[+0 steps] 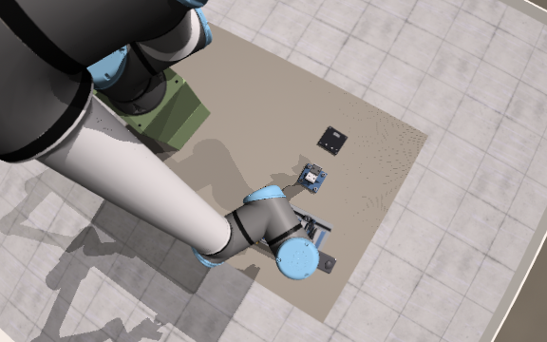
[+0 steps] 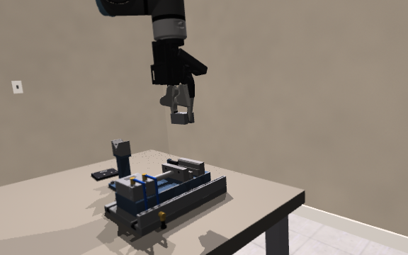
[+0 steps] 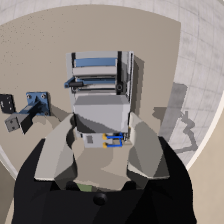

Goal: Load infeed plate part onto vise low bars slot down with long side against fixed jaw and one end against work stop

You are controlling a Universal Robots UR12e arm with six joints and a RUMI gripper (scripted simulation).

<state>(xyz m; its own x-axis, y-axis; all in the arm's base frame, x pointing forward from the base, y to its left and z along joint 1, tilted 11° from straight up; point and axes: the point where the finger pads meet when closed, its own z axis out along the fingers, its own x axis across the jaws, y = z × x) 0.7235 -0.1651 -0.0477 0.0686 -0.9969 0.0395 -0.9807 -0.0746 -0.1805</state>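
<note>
Exterior view has the black gripper up high, over the vise and well apart from it. Its grey metal jaws are part way closed, squeezing the grey metal block. So the block is up in the air, above the vise, and not lying in it. I cannot tell which way its slot faces.

The blue and grey metal vise sits on the tan bench. Its two big grey sides are apart, with a gap between them. At one end of the vise, two bright blue hoses bend down from yellow fittings.

Beside the vise, a grey V-block stands on a dark blue post. Farther out from the vise, past the V-block, a flat black square plate lies on the bench. From the top, the grey arm with its round blue cap hides part of the vise.
</note>
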